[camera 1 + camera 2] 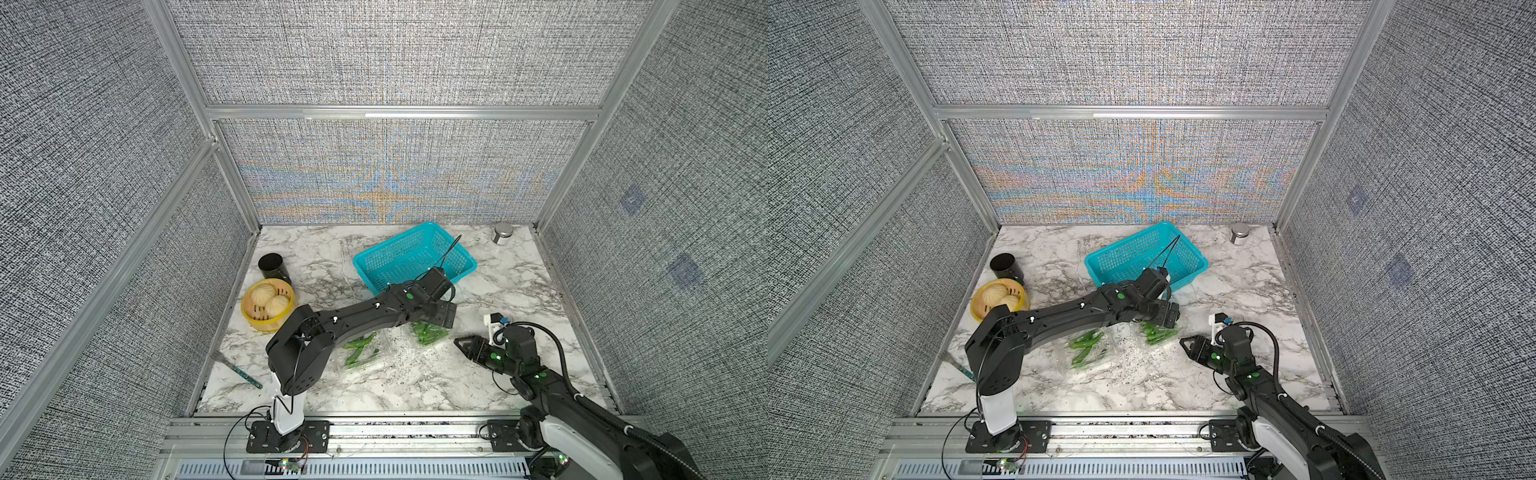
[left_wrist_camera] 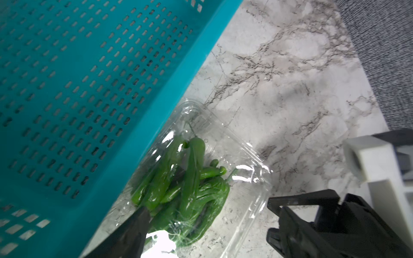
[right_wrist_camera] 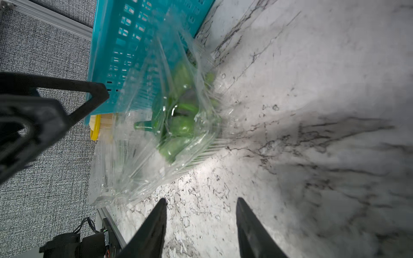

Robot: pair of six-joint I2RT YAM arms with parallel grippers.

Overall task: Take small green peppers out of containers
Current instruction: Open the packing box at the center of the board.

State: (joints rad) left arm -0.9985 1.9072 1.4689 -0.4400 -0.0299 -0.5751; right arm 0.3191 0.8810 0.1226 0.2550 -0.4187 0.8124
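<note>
Two clear plastic containers lie on the marble table, each holding several small green peppers. The left container [image 1: 361, 353] [image 1: 1086, 349] sits beside my left arm. The right container [image 1: 428, 336] [image 1: 1158, 332] lies just in front of the teal basket. My left gripper [image 1: 442, 321] hangs open directly over it. In the left wrist view one of its fingers [image 2: 136, 227] reaches the peppers [image 2: 190, 178] at the container's basket side. My right gripper [image 1: 458, 341] [image 3: 201, 204] stands open just right of that container, pointing at it, with only bare marble between its fingers.
The teal perforated basket [image 1: 415, 257] stands behind the containers. At the back left are a yellow steamer with buns [image 1: 268, 305] and a black cup [image 1: 273, 266]. A metal jar [image 1: 503, 233] occupies the back right corner. A teal-handled tool [image 1: 241, 372] lies front left. Grey walls enclose three sides.
</note>
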